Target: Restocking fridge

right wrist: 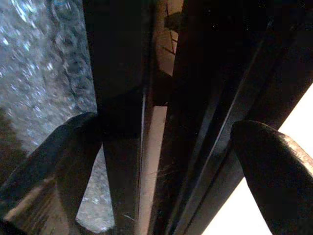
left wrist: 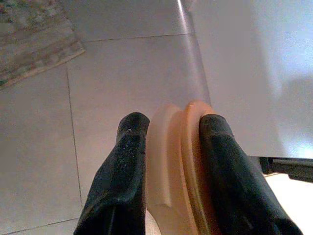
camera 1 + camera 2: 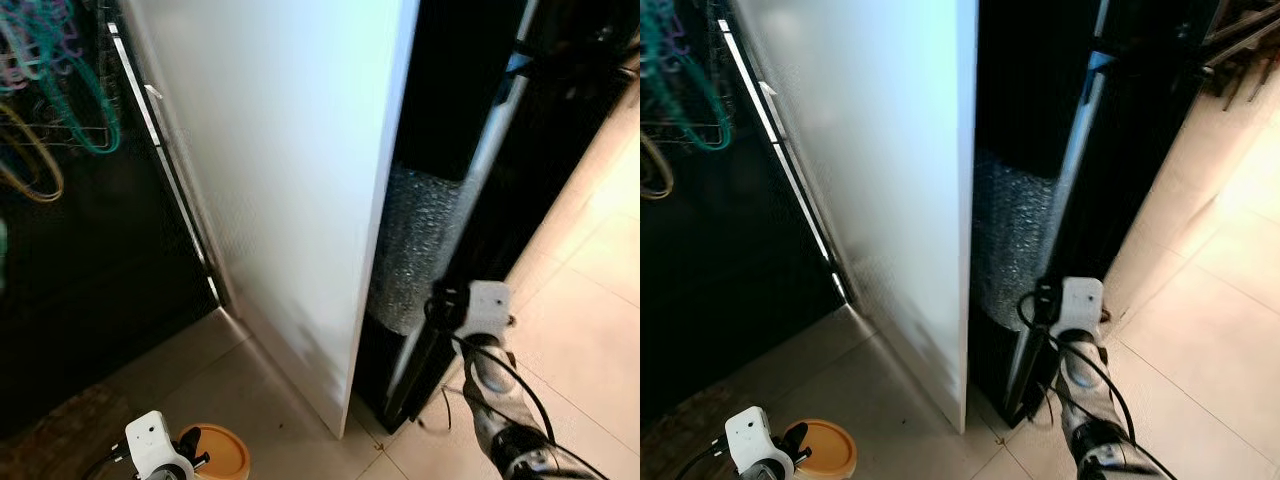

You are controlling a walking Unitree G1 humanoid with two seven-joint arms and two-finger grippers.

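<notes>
Tiled floor (image 3: pixel 600 270) beside white panel (image 3: pixel 290 170). Left gripper (image 2: pixel 168 147) fingers clamped on orange lid (image 3: pixel 222 452), kept for restocking; right gripper (image 1: pixel 166 156) fingers spread astride dark door edge (image 1: pixel 122 117), seemingly for pulling.

Soft glare washes the white panel, the dark interior is underexposed, and wrist views blur.

My head cameras are looking down at the white panel and tiled floor (image 3: pixel 590 300), sharing both. My wrist cameras are peering close along their own fingers.
</notes>
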